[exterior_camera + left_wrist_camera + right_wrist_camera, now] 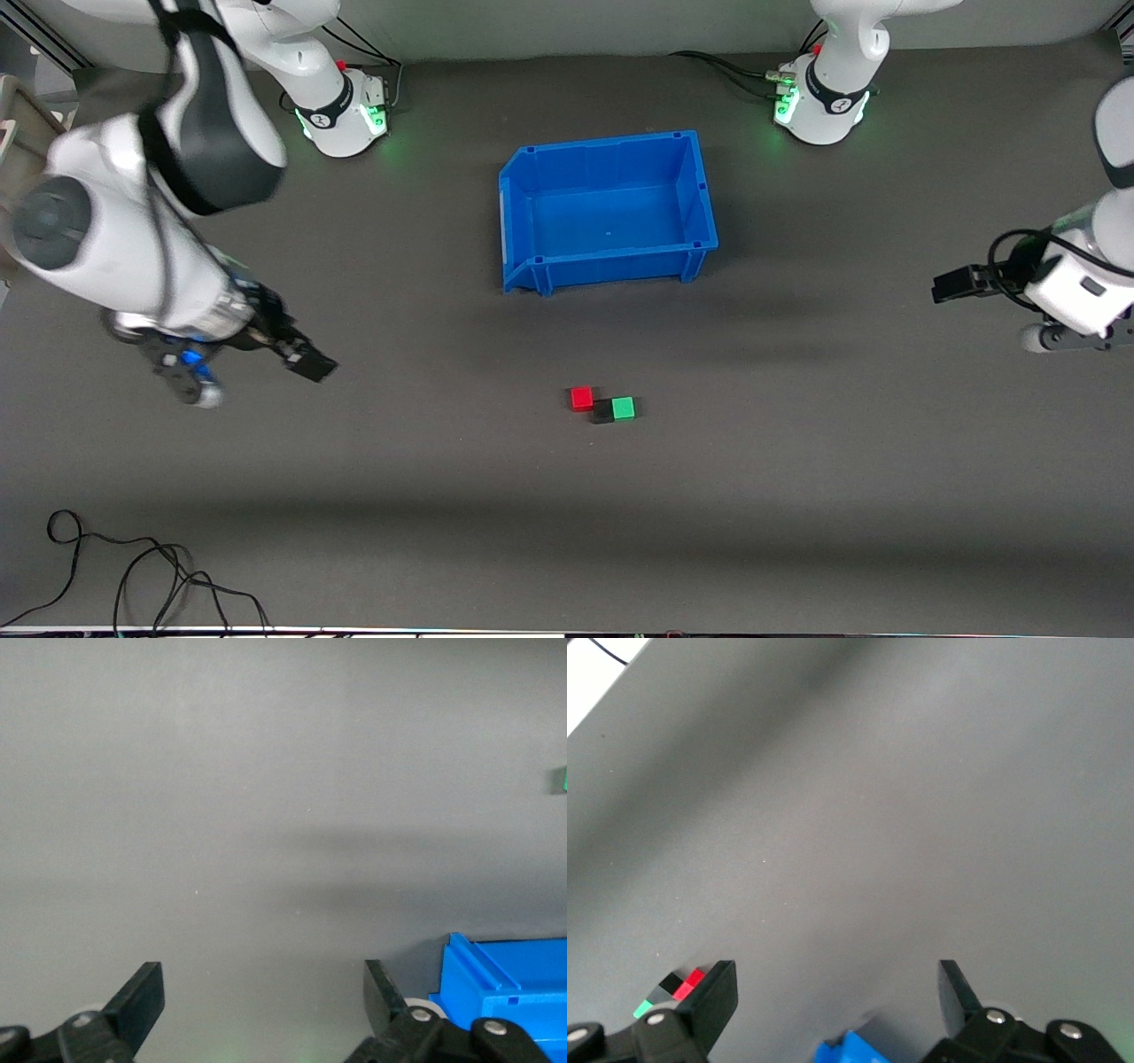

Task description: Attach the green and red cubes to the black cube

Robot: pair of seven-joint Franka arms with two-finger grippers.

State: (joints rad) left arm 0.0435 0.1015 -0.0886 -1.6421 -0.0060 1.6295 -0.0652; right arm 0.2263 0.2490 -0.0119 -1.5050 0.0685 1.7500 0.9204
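The red cube (581, 398), the black cube (603, 410) and the green cube (624, 407) lie touching in a short row on the dark table, with the black one in the middle. The row is nearer to the front camera than the blue bin. The right wrist view shows the same row: green (645, 1008), black (671, 983), red (692, 981). The green cube also shows in the left wrist view (562, 780). My left gripper (955, 285) is open and empty, up over the left arm's end of the table (263, 983). My right gripper (310, 363) is open and empty over the right arm's end (837, 979).
An empty blue bin (611, 266) stands mid-table between the cubes and the arm bases; it also shows in the left wrist view (505, 992) and the right wrist view (846, 1050). A black cable (133, 576) lies near the table's front edge at the right arm's end.
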